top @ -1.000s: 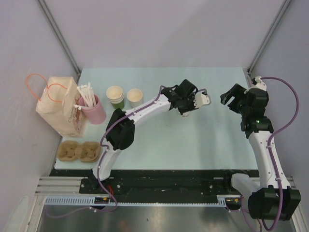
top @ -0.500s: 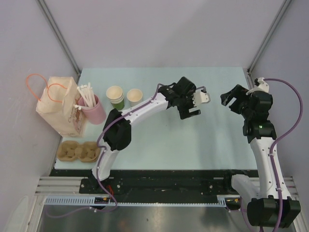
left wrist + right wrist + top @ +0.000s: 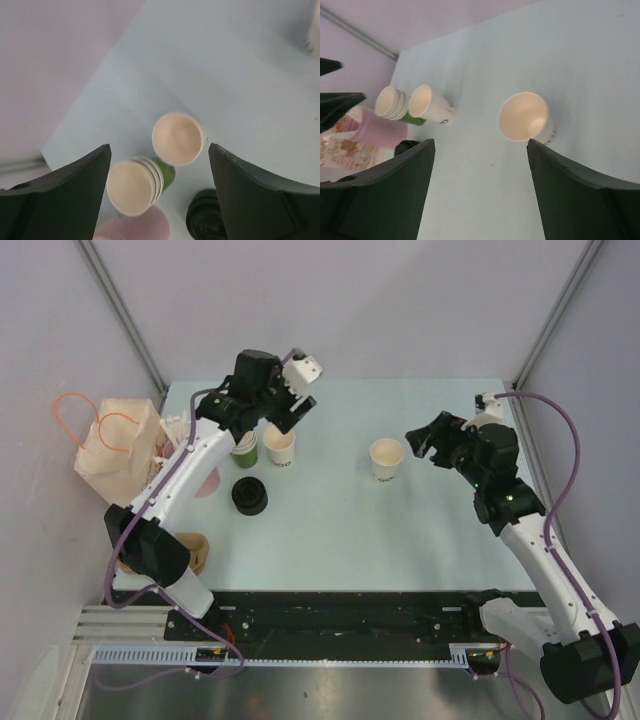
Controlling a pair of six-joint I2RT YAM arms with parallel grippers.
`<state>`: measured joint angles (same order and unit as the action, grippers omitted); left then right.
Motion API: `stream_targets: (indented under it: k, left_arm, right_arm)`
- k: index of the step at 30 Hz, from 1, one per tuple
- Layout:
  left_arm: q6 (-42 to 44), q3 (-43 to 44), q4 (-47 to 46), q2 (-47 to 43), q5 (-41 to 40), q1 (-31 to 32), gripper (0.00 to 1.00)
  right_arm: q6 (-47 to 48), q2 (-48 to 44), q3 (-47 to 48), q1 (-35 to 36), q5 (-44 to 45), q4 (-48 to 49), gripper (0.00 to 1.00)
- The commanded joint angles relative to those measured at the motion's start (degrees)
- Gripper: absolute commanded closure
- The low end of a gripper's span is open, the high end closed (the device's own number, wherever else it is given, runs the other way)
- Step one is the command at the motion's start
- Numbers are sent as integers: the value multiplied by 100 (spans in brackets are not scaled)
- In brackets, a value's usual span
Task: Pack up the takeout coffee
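Jaws of left gripper wide apart, nothing between them; it hangs over the far-left part of the bench. Straight below it: white cup, upright, no lid, cream inside. Just beside that, green cups, a nested stack, upright, also unlidded. Pink cup next to the stack, largely hidden by the arm in the top view. Black lids lie stacked on the bench on the near side of the cups, apart from them. Bag stands at the left edge.

Right gripper: jaws apart, empty, pointed at lone cup, which stands upright and unlidded right of centre. Near it; contact not seen.
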<state>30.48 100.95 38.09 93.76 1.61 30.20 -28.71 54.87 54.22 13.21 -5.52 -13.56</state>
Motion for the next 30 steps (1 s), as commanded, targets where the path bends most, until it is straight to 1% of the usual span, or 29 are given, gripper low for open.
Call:
stream_targets:
  k: [1,2,3,4,5,6,7,8,9,10,11,12,14,15,18,20,22,26,27,29,30]
  left_arm:
    - [45,-804,191,46,-12,-663,19]
    - [63,-970,199,55,50,-899,20]
    - [72,-1024,191,81,172,-1014,21]
    - [81,-1059,190,134,217,-1129,21]
    - [72,-1051,190,186,226,-1313,22]
    - [72,-1033,199,222,235,-1393,24]
    - [90,-1016,199,283,287,-1454,26]
    - [107,-989,191,301,322,-1533,27]
    - [160,-989,182,319,349,-1569,27]
    - [195,-998,190,319,393,-1578,28]
    - [239,-1024,190,328,428,-1613,29]
    - [291,-1024,182,354,454,-1631,30]
    - [301,-1016,190,415,481,-1727,36]
    - [327,-1024,190,442,498,-1762,38]
    - [423,-1112,190,521,577,-1903,46]
    - [494,-1226,199,556,560,-1947,48]
    - [547,-1262,191,617,560,-1965,54]
    - [564,-1270,191,697,656,-2026,59]
    - [573,-1270,182,705,683,-2018,63]
    - [582,-1262,190,740,692,-2026,68]
    - [599,-1262,190,758,718,-2035,72]
  right_arm:
    - [-460,374,36,778,287,1301,20]
    - [-521,584,28,953,323,1521,21]
    - [-687,743,62,1260,376,1680,21]
    - [-776,892,80,1419,481,2038,21]
    - [-881,1268,115,1569,542,2224,22]
    - [-1100,1454,229,1892,743,2644,23]
    - [-1206,1674,299,2026,832,2866,24]
    - [-1320,2163,387,2193,911,3094,25]
    - [-1530,2403,588,2360,1017,3514,25]
    - [-1680,2701,729,2596,1070,3684,26]
    - [-1812,2965,844,2703,1088,3859,27]
    - [-1935,3507,958,2791,1088,4131,28]
    - [-2296,3976,1354,3046,1097,4352,30]
    - [-2410,4422,1477,3108,1132,4510,31]
    - [-2832,5092,1837,3293,1167,4792,32]
    - [-2982,5375,2145,3363,1185,4828,33]
    - [-3052,5673,2338,3390,1185,4767,36]
    - [-3176,5833,2453,3451,1272,4793,38]
    - [-3167,5851,2453,3469,1281,4784,38]
    - [-3167,5868,2462,3469,1264,4758,39]
    - [-3158,5886,2462,3477,1255,4749,39]
